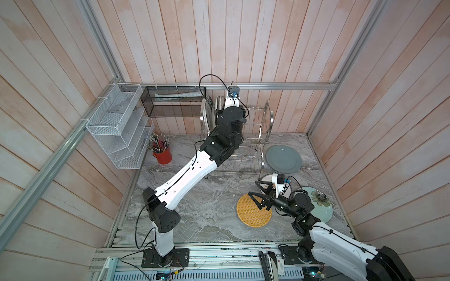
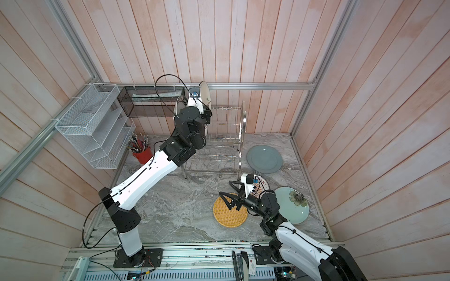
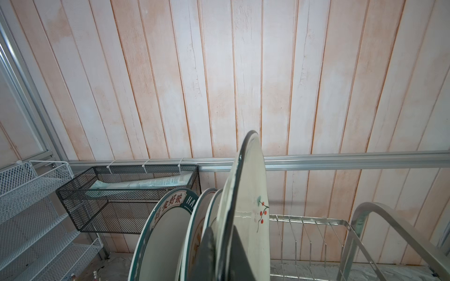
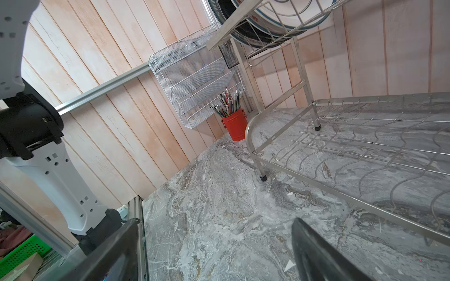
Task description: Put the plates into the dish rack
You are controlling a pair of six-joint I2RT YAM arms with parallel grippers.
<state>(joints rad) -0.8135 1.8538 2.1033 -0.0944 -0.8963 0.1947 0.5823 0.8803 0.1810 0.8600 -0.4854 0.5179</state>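
The left tool point(image 3: 225, 245) is pinched tight on the dark rim of a cream plate point(image 3: 246, 194). This is a glossy glazed disc painted with a sprig of red berries, and it is held upright on edge. In a top view the plate point(image 2: 205, 93) stands at the upper middle of the frame, over the left end of the dish rack point(image 2: 226, 140). It rises higher than its neighbours. The arm hides its lower edge, so it is unclear whether that edge sits between the prongs.

The rack is shiny steel wire in two tiers, with arched tube ends, rows of thin upright prongs and wavy wires along the lower tier. The racked plates point(image 3: 168, 219), with teal lettered rims, stand on edge just beside the cream one in the upper tier.

The right tool point(image 1: 252, 187) has its black pointed fingers spread wide and grips nothing. It hangs right of centre above the upper edge of the yellow plate point(image 1: 250, 216), a round woven one lying flat on the grey marbled counter point(image 1: 194, 206).

Three more plates lie flat on the counter:
- A matte grey-blue plate point(image 1: 283, 159) lies just right of the rack.
- A pale teal plate point(image 1: 323, 211) with a dark flower lies at the right, partly under the right arm.
- A sunburst plate point(image 2: 261, 186) with orange rays is half hidden beneath the wrist.
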